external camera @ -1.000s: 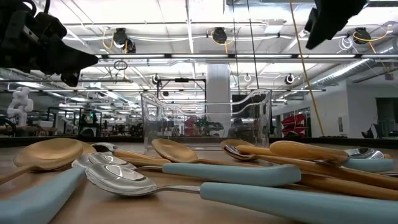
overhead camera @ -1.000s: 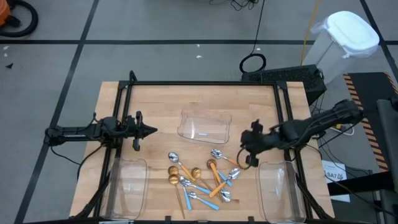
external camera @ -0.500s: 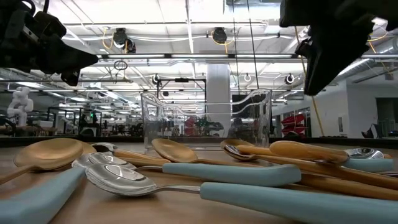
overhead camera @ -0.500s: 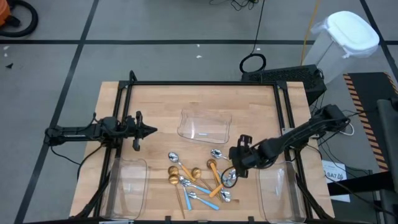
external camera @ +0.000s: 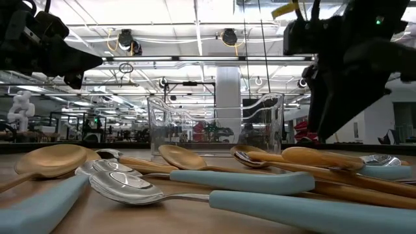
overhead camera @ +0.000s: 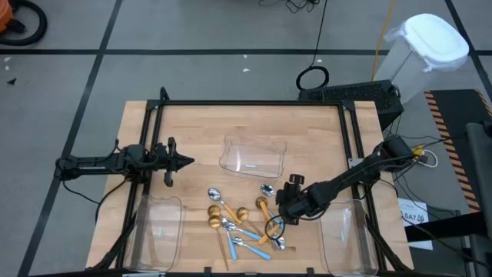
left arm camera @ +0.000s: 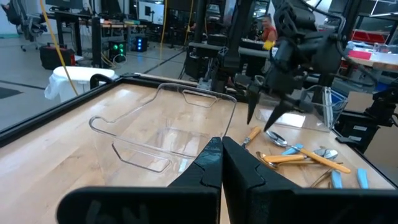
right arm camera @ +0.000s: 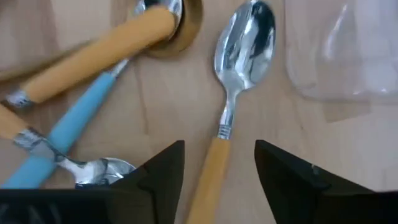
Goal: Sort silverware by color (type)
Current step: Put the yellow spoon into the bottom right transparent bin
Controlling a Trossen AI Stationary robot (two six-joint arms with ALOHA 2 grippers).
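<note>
Step in hand: approach for a pick from the spoon pile [overhead camera: 244, 219], which lies at 6 o'clock on the table [overhead camera: 192, 131], between the two near trays.

Right gripper [right arm camera: 219, 171] hangs low over the pile's 3 o'clock edge, fingers spread wide, nothing between them. In its wrist view the fingers straddle the handle of an orange spoon [right arm camera: 233, 87], bowl up on bare wood just beside a clear tray [right arm camera: 348, 56]. A blue spoon [right arm camera: 74, 127] lies crossed under another orange handle nearby.

Left gripper [overhead camera: 187, 161] waits at 9 o'clock, fingers pressed together, empty.

Next move, as I judge it: descend, close on the orange handle only, keeping clear of the blue one.
</note>
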